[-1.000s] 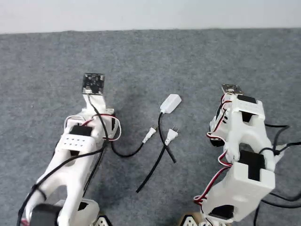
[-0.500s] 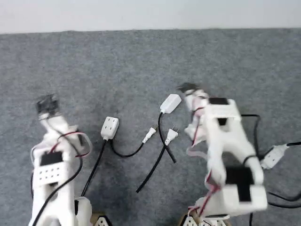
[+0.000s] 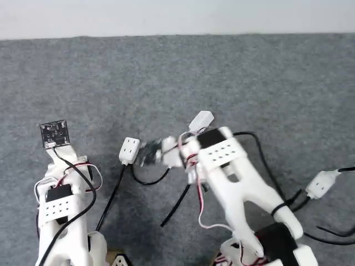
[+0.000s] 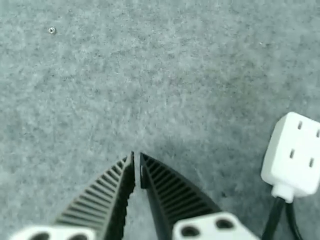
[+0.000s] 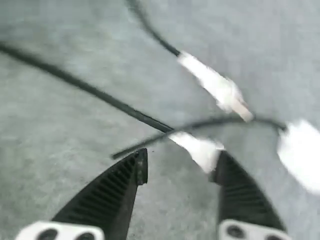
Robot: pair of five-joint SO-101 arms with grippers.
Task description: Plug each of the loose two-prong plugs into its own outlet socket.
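Note:
My right gripper (image 5: 181, 156) is open low over the grey mat, and a white two-prong plug (image 5: 197, 148) lies between its fingertips. A second plug (image 5: 216, 87) on a black cord lies just beyond, with a white socket (image 5: 301, 156) to one side. From above, the right arm (image 3: 222, 160) leans across the middle, its blurred gripper (image 3: 151, 152) beside a white outlet socket (image 3: 129, 149). Another socket (image 3: 201, 119) lies just behind the arm. My left gripper (image 4: 136, 159) is shut and empty over bare mat, with the outlet socket (image 4: 294, 156) off to its side.
A third white socket (image 3: 320, 184) with black cords lies at the right edge. Black cords (image 3: 177, 205) cross the mat under the right arm. The left arm (image 3: 58, 194) stands at the front left. The far half of the mat (image 3: 177, 72) is bare.
The right arm has swung left from the table's right side to the plugs in the middle. The left arm moved left, uncovering a socket, then held still.

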